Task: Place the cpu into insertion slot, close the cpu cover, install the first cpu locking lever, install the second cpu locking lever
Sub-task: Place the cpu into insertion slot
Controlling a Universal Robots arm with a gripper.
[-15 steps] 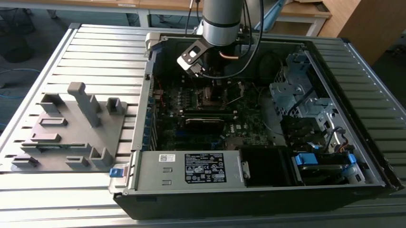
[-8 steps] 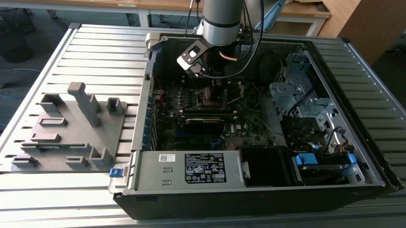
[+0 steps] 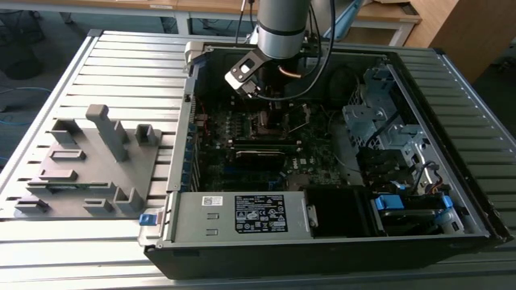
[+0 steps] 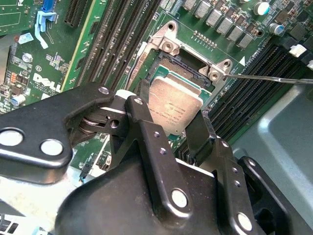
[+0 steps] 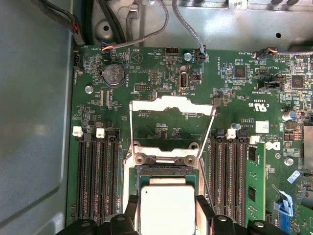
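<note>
The cpu (image 5: 166,208), a flat square chip with a dull silver top, sits between my gripper's (image 5: 167,201) two black fingers (image 4: 142,127), which are shut on its opposite edges. It hangs just over the open insertion slot (image 4: 183,66) on the green motherboard (image 5: 161,63). The cpu cover (image 5: 171,104), a thin silver frame with an open centre, is flipped open and standing up beyond the slot. Both thin wire locking levers (image 5: 130,132) (image 5: 209,132) stand released along its sides. In the exterior view my gripper (image 3: 272,107) reaches down into the computer case.
Black memory slots (image 5: 95,176) (image 5: 230,176) flank the socket on both sides. The open computer case (image 3: 322,241) has a power supply (image 3: 241,214) at the front and a drive cage (image 3: 379,115) on the exterior view's right. A grey fixture (image 3: 89,163) stands on the exterior view's left.
</note>
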